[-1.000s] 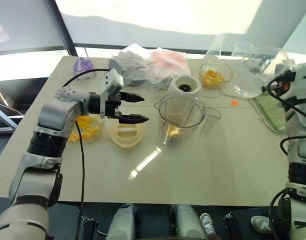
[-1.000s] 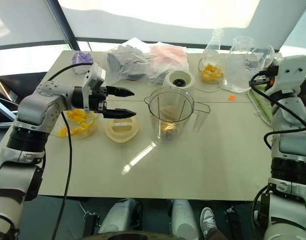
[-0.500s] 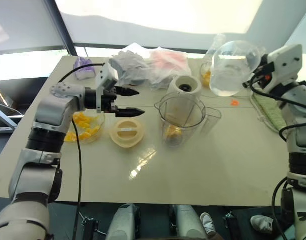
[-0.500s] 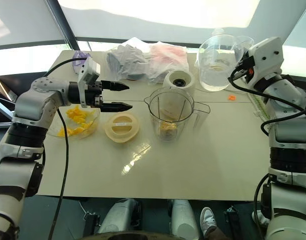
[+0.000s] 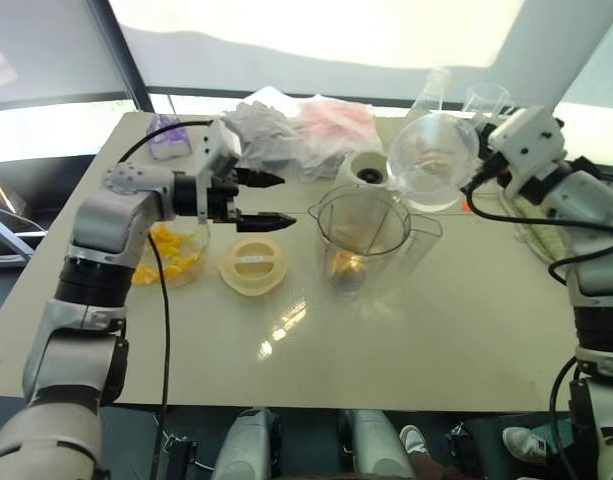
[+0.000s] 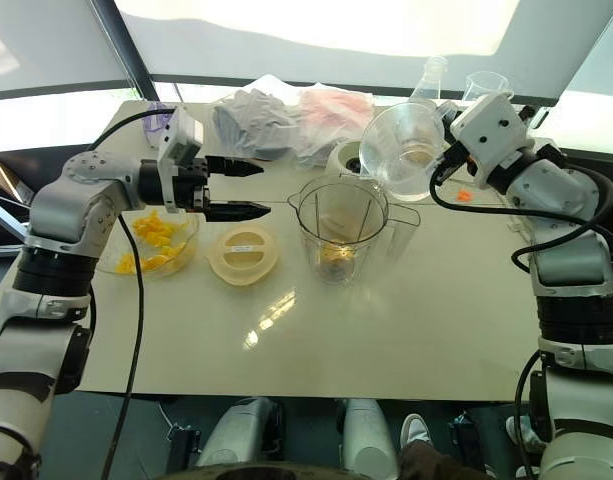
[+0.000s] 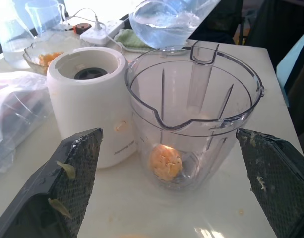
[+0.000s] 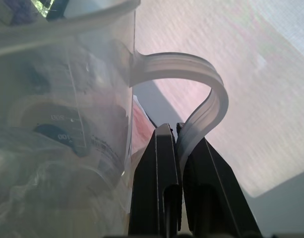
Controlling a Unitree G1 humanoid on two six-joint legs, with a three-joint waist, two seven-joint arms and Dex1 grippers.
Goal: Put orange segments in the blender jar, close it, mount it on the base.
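The clear blender jar [image 5: 364, 235] stands upright mid-table with an orange segment [image 7: 165, 162] at its bottom. Just behind it sits the cream-white base [image 5: 369, 170], its black socket facing up. My left gripper [image 5: 284, 198] hovers open and empty to the left of the jar, pointing at it. My right gripper [image 8: 177, 131] is shut on the handle [image 8: 201, 124] of a clear glass beaker [image 5: 431, 170] that holds clear liquid. The beaker hangs tilted above the table, behind and right of the jar. More orange segments fill a glass bowl [image 5: 166, 255] at the left.
A pale-yellow round lid [image 5: 253, 265] lies left of the jar. Grey and pink bags [image 5: 296, 130] are heaped at the back, with a conical flask [image 5: 436, 90] and a clear cup [image 5: 483, 98] at the back right. A green cloth [image 5: 536, 220] lies at the right edge.
My right arm has carried the beaker left toward the jar, tilting it. The left gripper has stayed where it was, still open.
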